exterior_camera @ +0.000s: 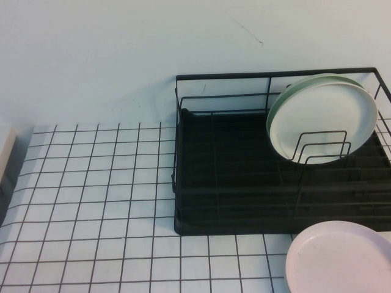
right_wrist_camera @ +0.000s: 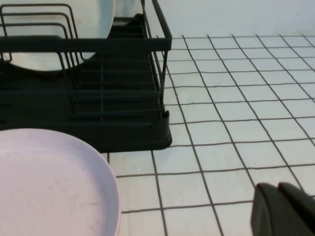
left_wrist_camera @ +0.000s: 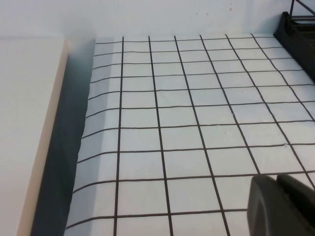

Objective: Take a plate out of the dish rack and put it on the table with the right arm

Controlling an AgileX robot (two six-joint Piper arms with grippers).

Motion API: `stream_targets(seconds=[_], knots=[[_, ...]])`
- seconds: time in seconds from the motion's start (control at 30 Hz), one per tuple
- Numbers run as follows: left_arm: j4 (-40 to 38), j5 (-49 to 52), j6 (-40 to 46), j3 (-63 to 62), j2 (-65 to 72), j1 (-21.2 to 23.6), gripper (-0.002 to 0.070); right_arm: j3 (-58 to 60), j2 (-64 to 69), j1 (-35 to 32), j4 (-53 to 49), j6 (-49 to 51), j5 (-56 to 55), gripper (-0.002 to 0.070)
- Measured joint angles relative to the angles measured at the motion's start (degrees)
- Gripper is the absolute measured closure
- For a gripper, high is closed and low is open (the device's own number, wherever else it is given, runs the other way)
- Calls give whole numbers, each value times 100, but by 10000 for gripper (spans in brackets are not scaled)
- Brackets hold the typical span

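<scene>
Your pink plate [exterior_camera: 342, 257] already lies flat on the counter [exterior_camera: 91, 201], face up, just in front of the dish rack [exterior_camera: 244, 183] at its right end; being round, it has no long axis. The right pincer [right_wrist_camera: 285, 209] sits beside it, the nearer one, the left pincer [left_wrist_camera: 280, 206] well apart; I cannot tell either's opening.

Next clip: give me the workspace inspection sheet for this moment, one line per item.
Surface: table, white with a black grid, its cover rippled at the left edge.
Job's things: pink plate lies flat on the table just in front of the dish rack, out of it.
Clutter: cream-white plate stands upright in the rack's wire loops, a green-rimmed plate right behind it.
Grippers: left gripper low over bare table left of the rack; right gripper low over the table beside the pink plate.
Cables: nothing seen.
Surroundings: pale wall; a beige block off the table's left edge.
</scene>
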Motion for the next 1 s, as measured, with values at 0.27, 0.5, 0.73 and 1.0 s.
stream_targets(seconds=[0.27,0.5,0.73,1.0], knots=[[0,0,0,0,0,0,678,0,0,0,40,-353,-5,680],[0,0,0,0,0,0,678,0,0,0,50,-386,-5,680],[0,0,0,0,0,0,678,0,0,0,52,-386,-14,680],[0,0,0,0,0,0,678,0,0,0,52,-398,-14,680]])
